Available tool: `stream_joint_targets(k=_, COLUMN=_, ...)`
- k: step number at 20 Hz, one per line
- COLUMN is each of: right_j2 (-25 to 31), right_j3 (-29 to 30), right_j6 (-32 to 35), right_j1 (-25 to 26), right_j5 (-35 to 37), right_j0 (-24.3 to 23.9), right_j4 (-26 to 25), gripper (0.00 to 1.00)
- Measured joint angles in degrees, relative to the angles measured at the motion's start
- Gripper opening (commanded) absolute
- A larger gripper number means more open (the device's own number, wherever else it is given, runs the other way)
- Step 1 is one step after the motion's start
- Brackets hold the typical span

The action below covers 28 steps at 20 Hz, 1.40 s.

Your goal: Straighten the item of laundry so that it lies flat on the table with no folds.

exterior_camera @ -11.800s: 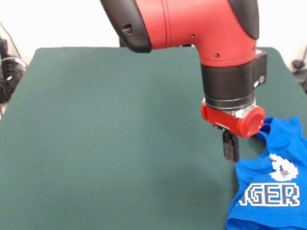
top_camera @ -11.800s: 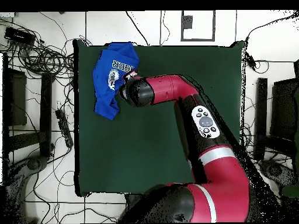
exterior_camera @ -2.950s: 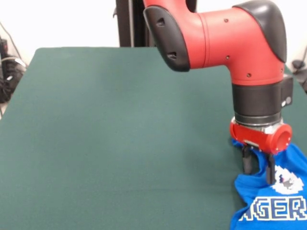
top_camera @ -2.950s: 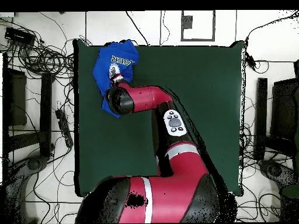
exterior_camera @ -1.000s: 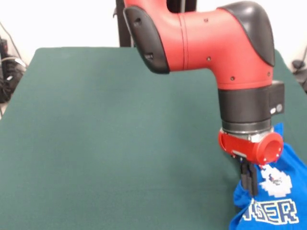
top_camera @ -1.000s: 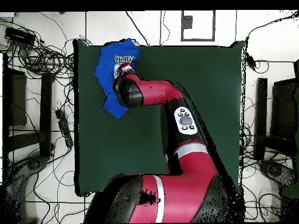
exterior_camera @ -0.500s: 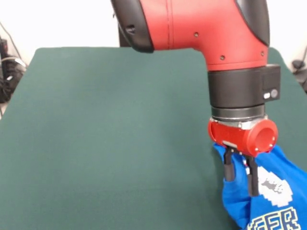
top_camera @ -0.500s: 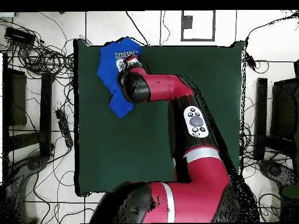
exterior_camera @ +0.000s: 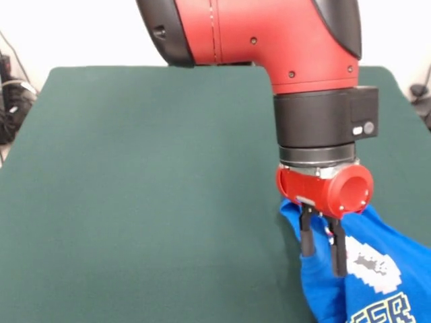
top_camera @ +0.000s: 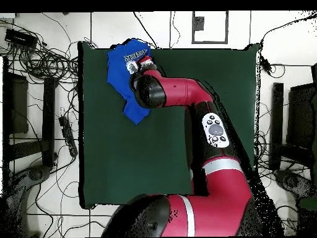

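One end effector (exterior_camera: 322, 252), fingers spread, hangs over rumpled blue T-shirt (exterior_camera: 367, 269) on table (exterior_camera: 148, 188).

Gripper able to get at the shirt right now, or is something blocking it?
Probably yes. The gripper is open and already down at the shirt, its fingers astride a blue fold near the shirt's edge. Nothing else lies on the table around it.

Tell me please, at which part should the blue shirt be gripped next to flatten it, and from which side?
Probably the pointed corner of the blue shirt that reaches farthest onto the table in the overhead view. It lies free of the arm, so the gripper, jaws apart, could come straight down and draw it outward. The printed part bunches under the wrist, a poorer hold.
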Motion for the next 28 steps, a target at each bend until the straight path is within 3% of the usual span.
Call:
stream_joint_targets(k=14, right_j2=5.66, right_j3=-0.17, right_j6=0.0, right_j1=3.68, right_j5=-0.01, right_j0=-2.63, right_j4=-0.76, gripper=1.0)
stream_joint_targets(k=21, right_j2=5.13, right_j3=-1.12, right_j6=0.0, right_j1=6.69, right_j5=-0.01, right_j0=-1.34, right_j4=-1.38, gripper=1.0)
stream_joint_targets(k=28, right_j2=3.43, right_j3=-1.12, right_j6=0.0, right_j1=6.14, right_j5=-0.01, right_j0=1.5, right_j4=-1.55, gripper=1.0)
